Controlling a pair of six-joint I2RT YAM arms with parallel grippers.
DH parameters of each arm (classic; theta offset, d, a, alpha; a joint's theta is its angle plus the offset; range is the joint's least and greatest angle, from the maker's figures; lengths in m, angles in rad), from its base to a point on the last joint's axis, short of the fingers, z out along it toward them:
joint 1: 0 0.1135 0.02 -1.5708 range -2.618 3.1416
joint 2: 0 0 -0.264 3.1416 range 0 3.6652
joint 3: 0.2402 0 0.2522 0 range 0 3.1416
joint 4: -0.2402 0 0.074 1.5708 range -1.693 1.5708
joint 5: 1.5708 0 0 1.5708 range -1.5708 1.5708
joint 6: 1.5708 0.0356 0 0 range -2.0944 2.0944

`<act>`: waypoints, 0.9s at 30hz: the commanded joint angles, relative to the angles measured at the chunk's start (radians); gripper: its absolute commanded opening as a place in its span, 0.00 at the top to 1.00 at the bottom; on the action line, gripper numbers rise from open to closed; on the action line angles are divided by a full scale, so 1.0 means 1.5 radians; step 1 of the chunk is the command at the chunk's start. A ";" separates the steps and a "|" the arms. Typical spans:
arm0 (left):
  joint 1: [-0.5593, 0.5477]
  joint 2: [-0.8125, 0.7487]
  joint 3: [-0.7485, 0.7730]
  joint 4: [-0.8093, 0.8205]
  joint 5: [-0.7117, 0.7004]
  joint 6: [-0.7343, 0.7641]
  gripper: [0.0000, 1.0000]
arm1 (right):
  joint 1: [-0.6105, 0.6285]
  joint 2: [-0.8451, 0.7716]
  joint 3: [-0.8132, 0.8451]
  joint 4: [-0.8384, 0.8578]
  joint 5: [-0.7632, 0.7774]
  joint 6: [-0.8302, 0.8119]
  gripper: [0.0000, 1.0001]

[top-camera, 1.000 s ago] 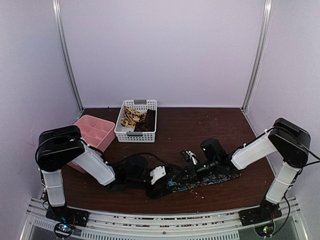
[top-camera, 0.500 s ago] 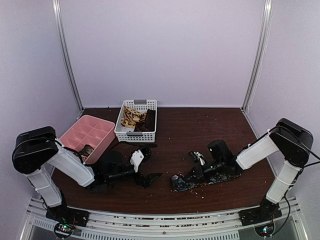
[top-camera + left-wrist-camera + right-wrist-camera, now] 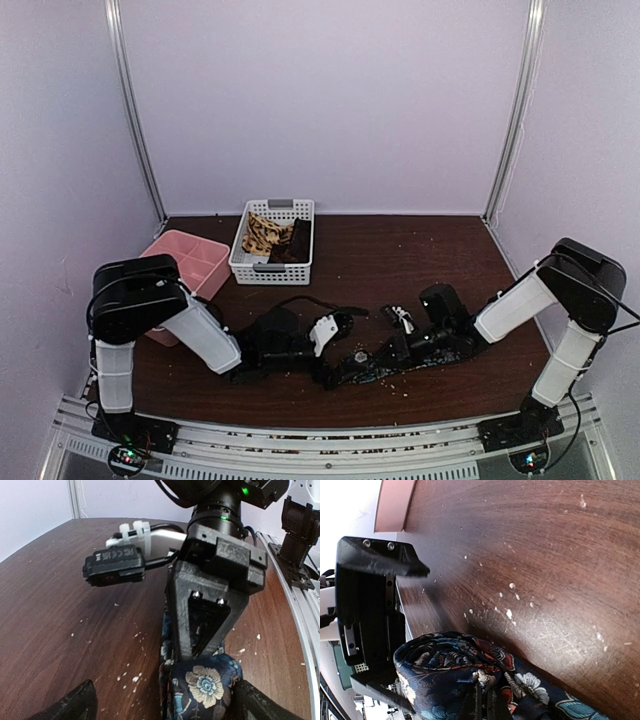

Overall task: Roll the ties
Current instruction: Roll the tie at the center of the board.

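Floral tie (image 3: 405, 360) on wooden table (image 3: 60, 605) near front edge, long axis left-to-right, rolled end (image 3: 202, 687) toward left arm. Roll sits between fingers of left gripper (image 3: 167, 706), spread wide, released. Right gripper (image 3: 199, 647) clenched, tips on roll from above (pinch on fabric unclear). Left arm better placed to close on roll.

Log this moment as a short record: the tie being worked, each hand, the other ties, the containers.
worked tie: dark floral fabric necktie, one end rolled, the rest flat on the dark wooden table
left hand: open, fingers either side of the rolled end, not gripping
right hand: shut on the floral tie just behind the roll
other ties: tan patterned necktie and plain dark brown necktie, both in the white perforated plastic basket
pink plastic tray: left of the basket
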 commanded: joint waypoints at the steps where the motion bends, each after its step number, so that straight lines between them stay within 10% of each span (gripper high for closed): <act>1: -0.010 0.050 0.054 0.019 0.038 0.002 0.06 | 0.007 0.028 -0.027 -0.054 0.039 -0.001 1.00; 10: -0.021 0.101 0.086 0.026 0.049 -0.010 0.16 | 0.007 0.027 -0.031 -0.043 0.039 0.008 1.00; 19: -0.023 0.100 0.035 0.062 0.020 -0.018 0.54 | 0.007 0.001 -0.040 -0.029 0.025 0.023 1.00; 27: -0.023 0.068 0.003 -0.014 0.060 0.045 0.72 | 0.014 -0.111 -0.007 -0.081 -0.003 0.033 0.53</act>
